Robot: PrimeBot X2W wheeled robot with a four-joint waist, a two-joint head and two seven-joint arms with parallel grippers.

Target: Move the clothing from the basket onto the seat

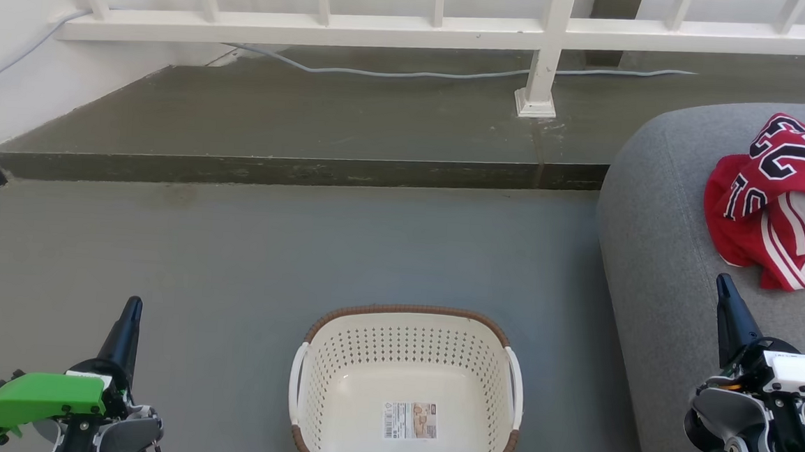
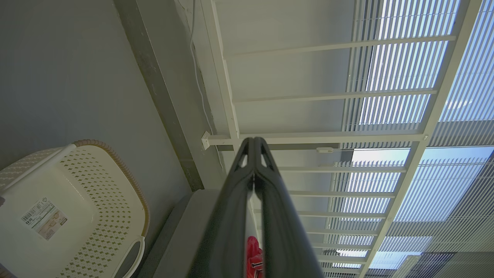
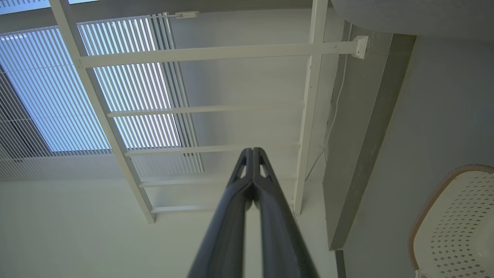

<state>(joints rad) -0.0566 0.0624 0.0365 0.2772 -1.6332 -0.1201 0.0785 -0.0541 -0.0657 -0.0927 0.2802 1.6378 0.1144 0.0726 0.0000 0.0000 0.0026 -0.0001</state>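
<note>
Lying crumpled on the grey seat [image 1: 658,269], the red clothing [image 1: 781,200] sits toward the cushion's far right. It is beyond and slightly right of the right gripper [image 1: 723,282], whose two dark fingers are pressed together on nothing and hover over the seat's near part, apart from the cloth. The left gripper [image 1: 133,304] is likewise pressed together and holds nothing, over open floor [image 1: 233,257] well to the left of the basket [image 1: 407,313]. The basket stands on the floor between the two arms, near the seat's rounded edge, the label [image 1: 409,421] on its floor in plain sight. Beyond it a wide stretch of floor runs to a raised step [image 1: 294,167], where a white railing [image 1: 546,53] stands and a cable [image 1: 419,73] trails.
</note>
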